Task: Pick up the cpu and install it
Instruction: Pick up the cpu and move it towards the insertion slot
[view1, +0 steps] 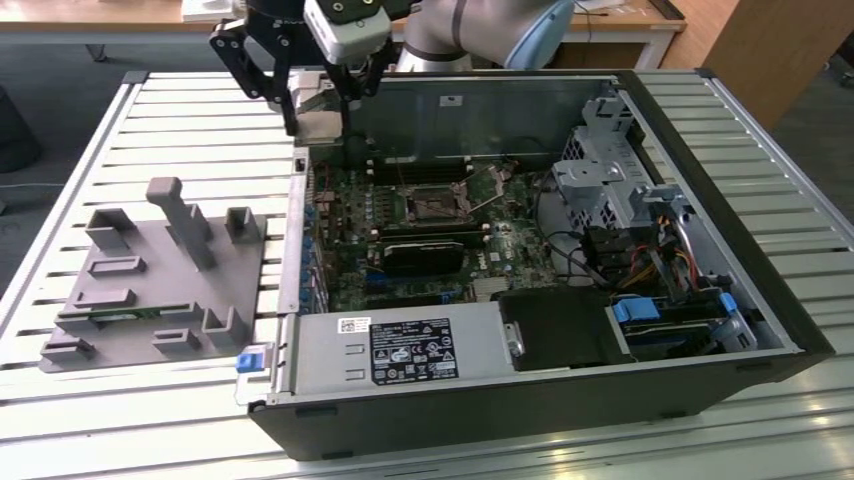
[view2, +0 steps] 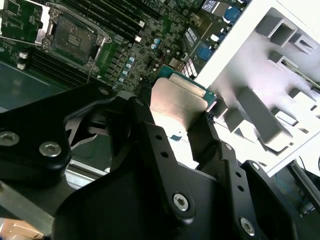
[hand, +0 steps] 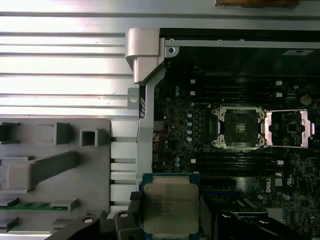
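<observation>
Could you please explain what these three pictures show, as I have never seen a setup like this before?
The grey jointed machine in the exterior view is a robot arm; that camera stands off the arm and sees the whole scene. Both wrist views come from cameras riding on the arm, near its gripper. On a slatted table lies an open computer case, with its motherboard exposed and its socket open. Beside the case, on the exterior view's left, sits a grey fixture tray with upright pegs. The gripper is shut on the cpu, a flat silvery square, held in the air above the case's edge, apart from the socket.
</observation>
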